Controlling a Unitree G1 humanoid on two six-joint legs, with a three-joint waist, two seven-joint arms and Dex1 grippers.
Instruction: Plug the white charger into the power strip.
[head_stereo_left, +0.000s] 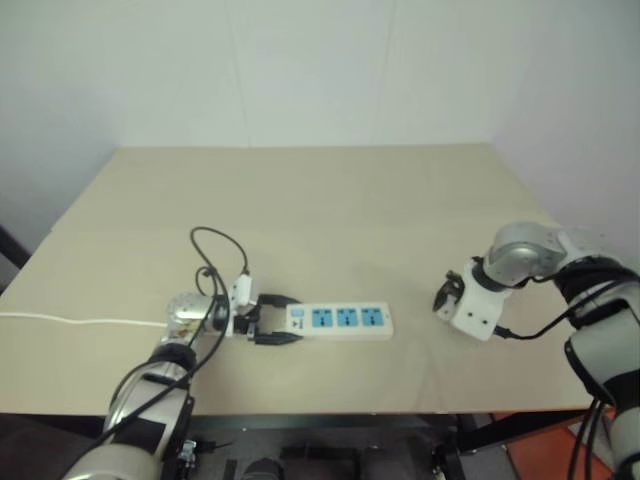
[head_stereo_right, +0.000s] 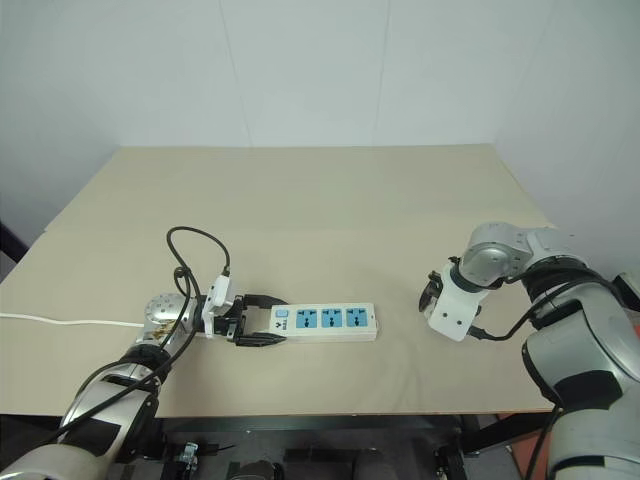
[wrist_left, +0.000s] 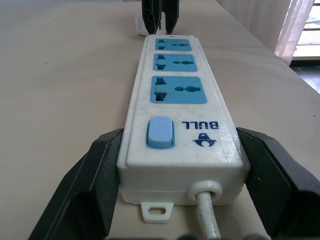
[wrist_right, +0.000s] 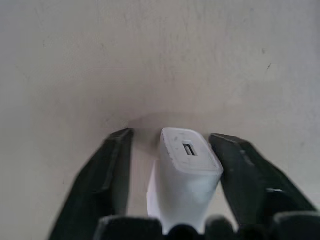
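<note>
Right hand (wrist_right: 170, 150), fingers not yet shut around the small white boxy charger (wrist_right: 185, 170), stands well right of the long white power strip (head_stereo_right: 322, 321), its long axis left–right, switch end pinched by left hand (head_stereo_right: 262, 322).

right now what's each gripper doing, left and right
Left gripper: shut on the switch end of the power strip.
Right gripper: its fingers flank the white charger, gap on one side; grip cannot be told.

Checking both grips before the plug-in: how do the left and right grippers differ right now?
The left gripper lies nearly level, clamped on the power strip at its switch end. The right gripper points steeply down at the table, its fingers straddling the white charger with a gap on one side. Both have black fingers.
</note>
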